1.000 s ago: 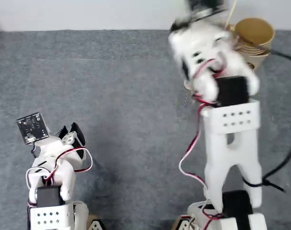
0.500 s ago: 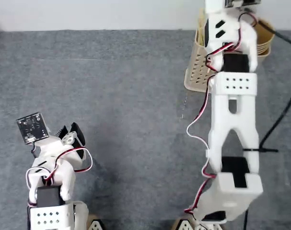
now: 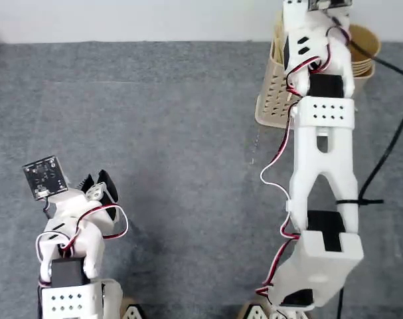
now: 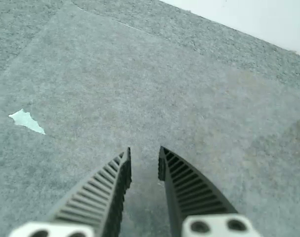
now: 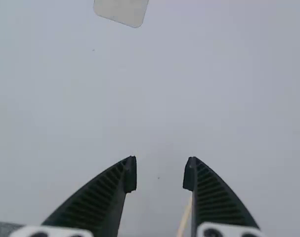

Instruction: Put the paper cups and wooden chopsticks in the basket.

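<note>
Where the high view looks down, the right arm (image 3: 324,166) lies stretched over the perforated beige plastic basket (image 3: 271,100), likely for release. Nested brown paper cups (image 3: 365,50) sit just beside it, whether inside is hidden. Left wrist view: the left gripper (image 4: 145,153) is parked over the grey felt mat (image 4: 189,89), ribbed jaws slightly parted, empty. Right wrist view: the right gripper (image 5: 159,168) has its jaws apart and empty, with a slim wooden chopstick (image 5: 185,219) beneath.

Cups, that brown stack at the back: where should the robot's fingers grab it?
The cups stand nested, open mouth up, so take the top rim, coming straight down and pinching its wall inside and out. The rim is bare on the side away from the right arm.
</note>
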Robot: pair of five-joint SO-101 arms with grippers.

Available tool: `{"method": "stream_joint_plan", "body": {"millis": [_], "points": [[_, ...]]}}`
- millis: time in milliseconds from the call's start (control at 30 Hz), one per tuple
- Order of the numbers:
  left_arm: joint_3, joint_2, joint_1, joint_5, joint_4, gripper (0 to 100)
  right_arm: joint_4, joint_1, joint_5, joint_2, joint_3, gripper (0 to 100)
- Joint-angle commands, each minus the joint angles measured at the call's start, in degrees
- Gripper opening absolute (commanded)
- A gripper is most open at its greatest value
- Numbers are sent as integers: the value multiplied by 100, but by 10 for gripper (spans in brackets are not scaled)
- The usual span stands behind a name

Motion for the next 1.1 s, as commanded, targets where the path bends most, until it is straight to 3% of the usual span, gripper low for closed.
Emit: {"method": "stream_joint_plan", "body": {"millis": [0, 167, 733, 867, 1067], "points": [[-31, 35, -35, -53, -141, 94, 725, -110, -281, -927, -185, 129], [-31, 35, -35, -53, -132, 94, 2607, -163, -879, -1710, -185, 5], [119, 44, 220, -79, -158, 94, 8330, -514, -1108, -3090, -149, 9], [242, 44, 677, -545, -123, 91, 8523, -180, -1108, -3266, 396, 9], [338, 35, 800, -624, -158, 91, 8391, -136, -1108, -4171, 2242, 9]]}}
